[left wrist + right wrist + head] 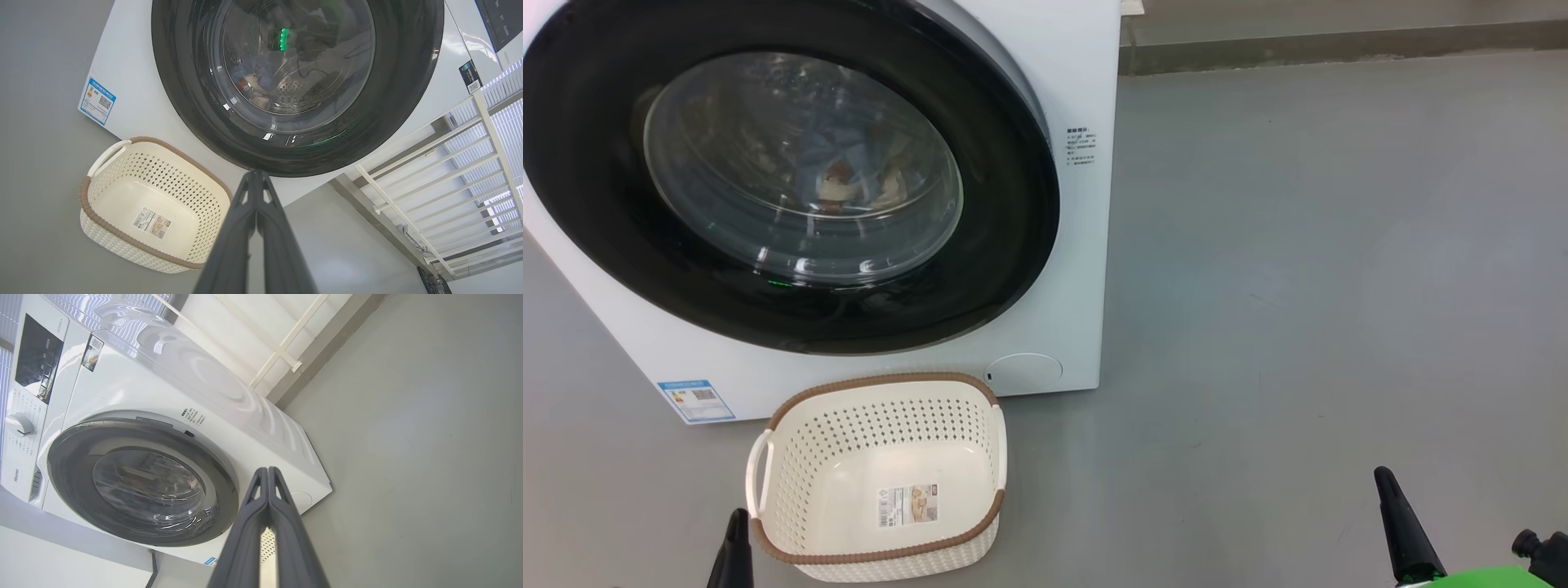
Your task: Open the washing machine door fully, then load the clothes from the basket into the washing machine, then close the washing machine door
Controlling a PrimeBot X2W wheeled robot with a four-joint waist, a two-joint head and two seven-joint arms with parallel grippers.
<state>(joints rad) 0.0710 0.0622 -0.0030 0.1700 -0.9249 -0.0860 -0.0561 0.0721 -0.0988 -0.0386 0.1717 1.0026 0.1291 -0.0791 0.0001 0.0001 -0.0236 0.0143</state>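
The white washing machine (1078,90) stands with its round black-rimmed door (596,188) shut against the front. Through the glass I see the clothes (849,180), light-blue fabric with orange-brown prints, lying inside the drum; they also show in the left wrist view (253,79). The cream basket (882,478) sits on the floor before the machine with just a paper label on its bottom. My left gripper (739,516) is at the basket's near-left corner, shut with nothing in it (255,173). My right gripper (1382,474) hangs over bare floor at the right, shut with nothing in it (267,469).
Grey floor (1298,286) spreads wide to the right of the machine. A wall base (1339,45) runs along the back. White window bars (449,171) show in the left wrist view. The machine's control panel and dial (18,424) show in the right wrist view.
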